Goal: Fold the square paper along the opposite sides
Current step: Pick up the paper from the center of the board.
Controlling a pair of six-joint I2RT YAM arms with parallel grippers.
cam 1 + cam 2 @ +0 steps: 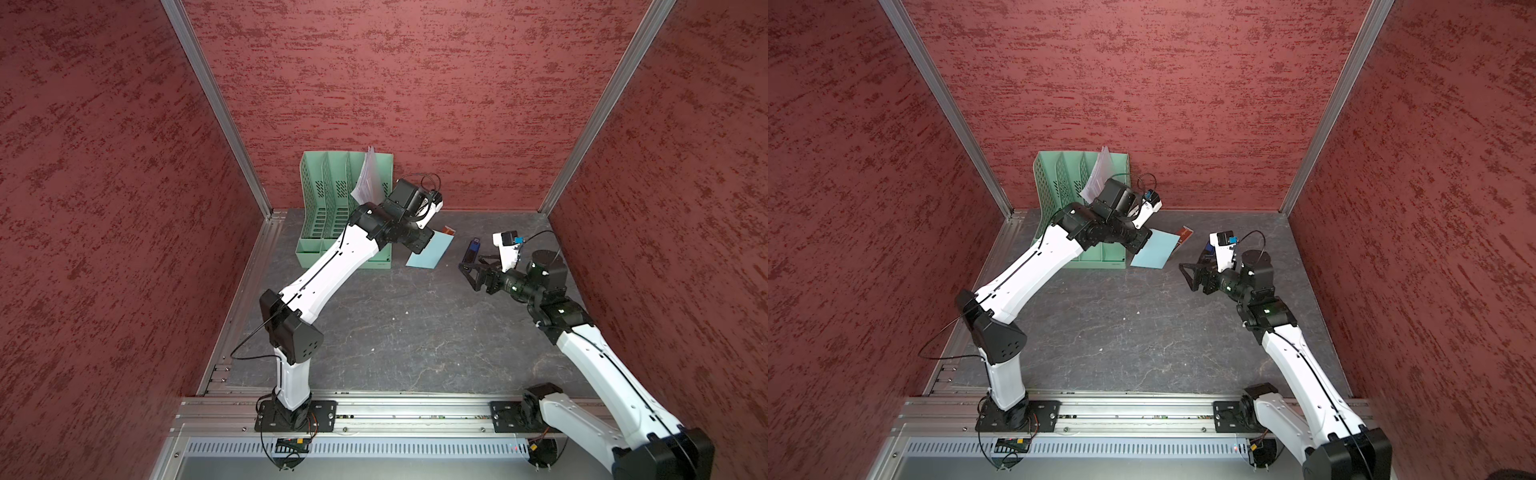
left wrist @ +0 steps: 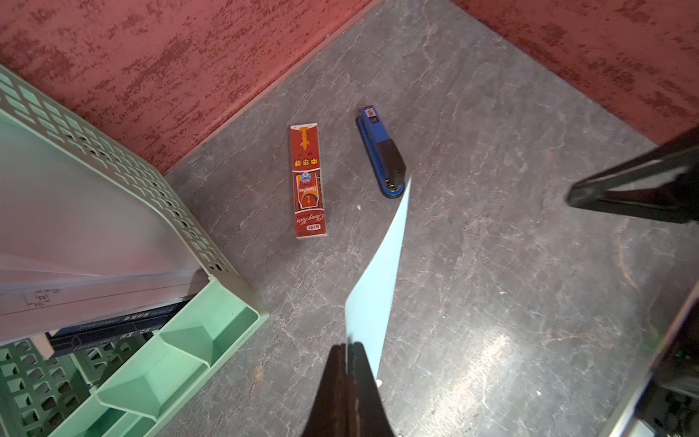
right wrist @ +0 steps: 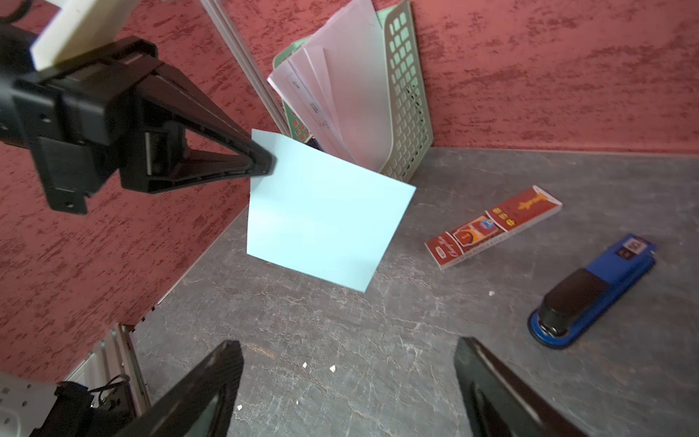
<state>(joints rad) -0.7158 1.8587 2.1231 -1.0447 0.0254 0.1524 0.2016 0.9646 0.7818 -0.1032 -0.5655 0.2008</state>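
Square paper point(image 3: 325, 212), light blue, pinched near one corner by the clenched left tool point(image 3: 264, 162), extends beyond its tips over the bench point(image 3: 491, 170); right tool point(image 3: 348, 342) released, jaws wide, facing the sheet.

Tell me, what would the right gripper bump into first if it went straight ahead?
Probably the square paper, hanging in the left gripper right ahead of the open right gripper, though depth is hard to judge.
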